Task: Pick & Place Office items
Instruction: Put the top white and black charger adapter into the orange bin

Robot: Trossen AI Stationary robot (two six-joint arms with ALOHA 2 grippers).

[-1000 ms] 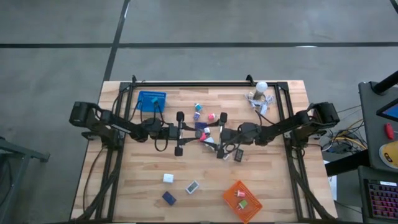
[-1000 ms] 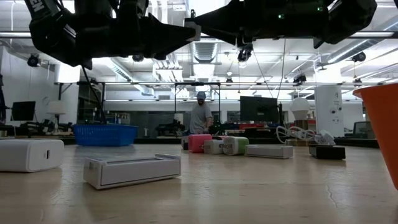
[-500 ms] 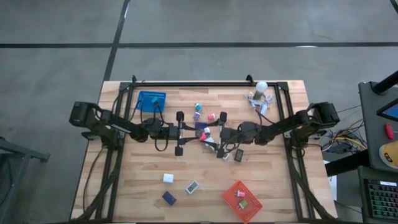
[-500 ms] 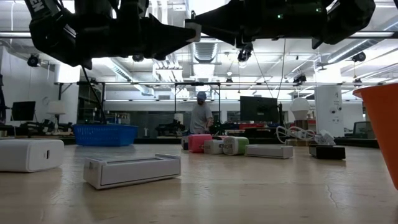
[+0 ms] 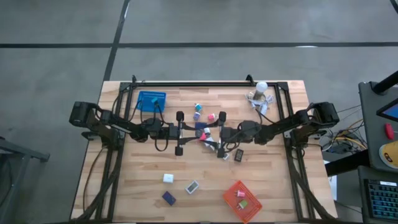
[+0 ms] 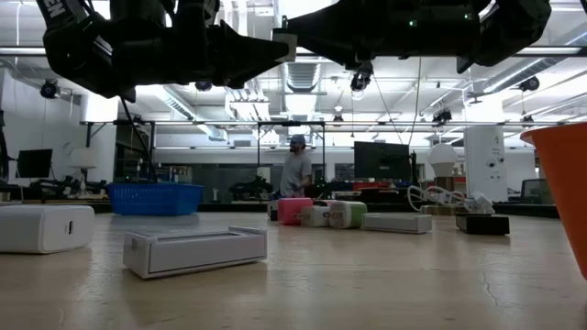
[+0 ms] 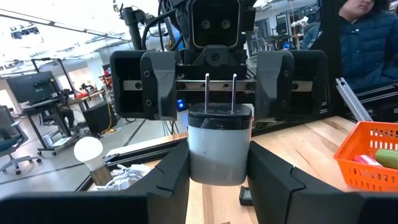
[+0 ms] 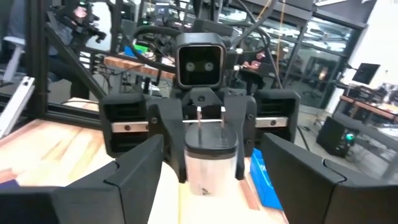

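Handover underway at frame centre: left gripper clamped a white plug, right gripper jaws open; most items remained scattered on the surface.

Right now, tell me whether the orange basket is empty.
No: the high view shows the orange basket holding a pink item and a green item.

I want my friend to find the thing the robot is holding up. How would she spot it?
Look over the middle of the wooden table, where the two dark arms meet face to face. The left gripper is shut on a small white plug block, and the right gripper is open around it. The other little boxes lie on the table, but this one is in the air and has two metal prongs.
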